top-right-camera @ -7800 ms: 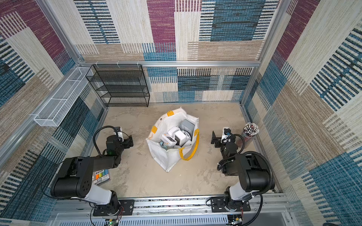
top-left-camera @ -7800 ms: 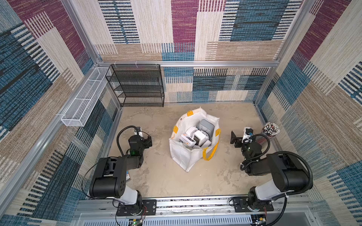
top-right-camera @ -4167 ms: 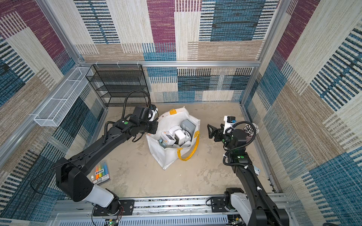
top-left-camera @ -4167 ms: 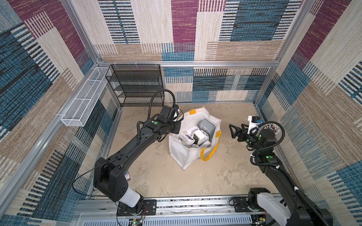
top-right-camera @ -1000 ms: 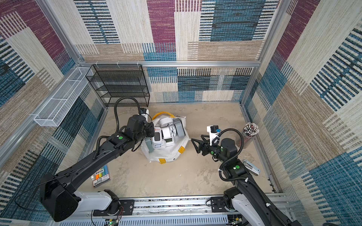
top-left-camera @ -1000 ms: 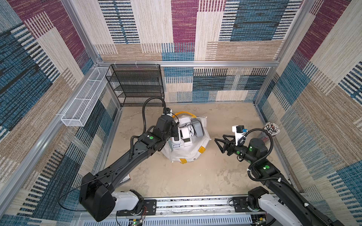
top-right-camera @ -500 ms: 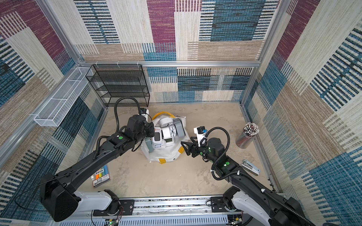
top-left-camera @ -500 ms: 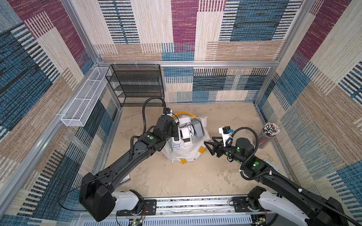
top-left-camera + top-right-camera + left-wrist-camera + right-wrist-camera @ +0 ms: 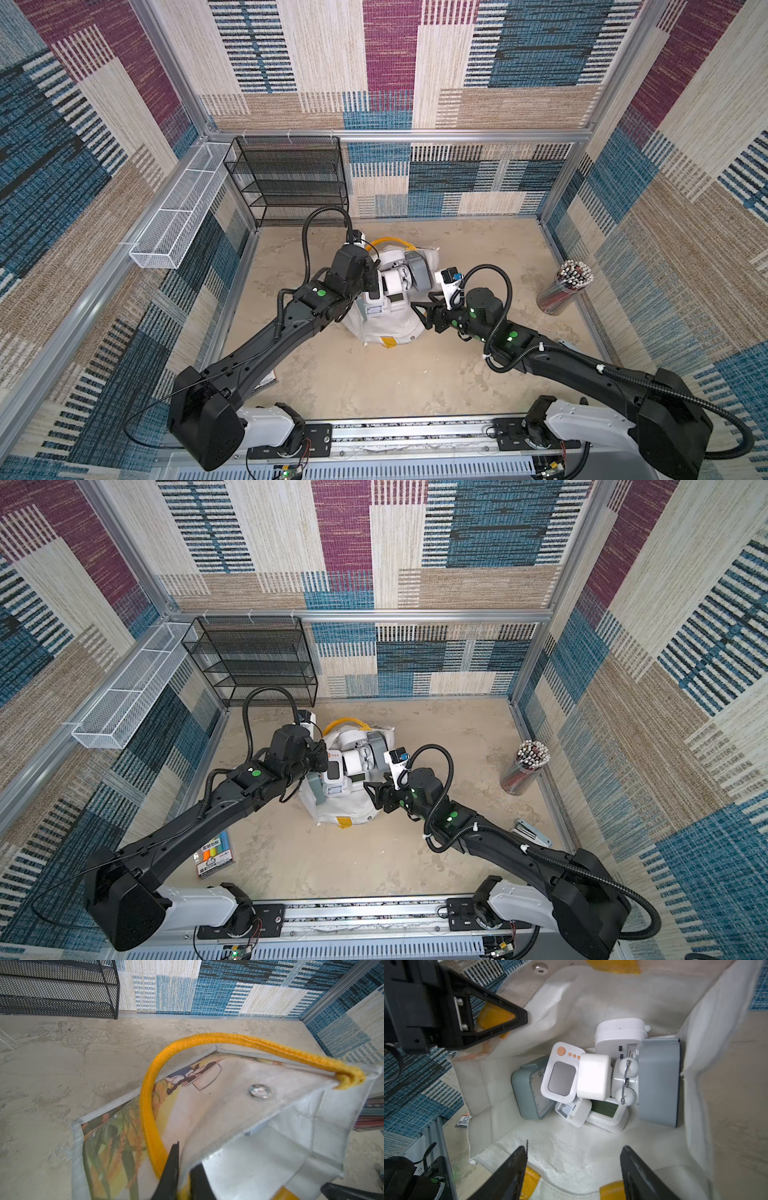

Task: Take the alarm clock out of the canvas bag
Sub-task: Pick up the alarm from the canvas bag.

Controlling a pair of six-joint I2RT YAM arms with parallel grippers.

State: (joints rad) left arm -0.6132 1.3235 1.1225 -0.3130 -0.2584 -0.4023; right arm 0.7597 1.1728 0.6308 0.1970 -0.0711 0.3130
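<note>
Both top views: canvas bag [image 9: 390,328] [image 9: 345,808] on the floor mid-cell, mouth upward, alarm clocks [image 9: 395,278] heaped inside; left gripper [image 9: 372,282] at the bag's left rim; right gripper [image 9: 422,309] at its right rim; black mesh shelf [image 9: 291,178] against the back wall; white wire basket [image 9: 178,220] on the left wall; pencil cup [image 9: 565,286] by the right wall; in a top view, marker pack [image 9: 214,854] and stapler [image 9: 532,833] on the floor, well apart. Left wrist view: left gripper pinched tight on the bag's rim fabric, just beside the foot of the yellow handle [image 9: 149,1095]. Right wrist view: right gripper spread wide over the bag's mouth, nothing between its fingers [image 9: 512,1172]; inside the bag, packed touching: white digital clock with orange buttons [image 9: 560,1072]; grey-green square clock [image 9: 527,1093]; white twin-bell clock [image 9: 625,1082]; grey slab-sided clock [image 9: 658,1082].
</note>
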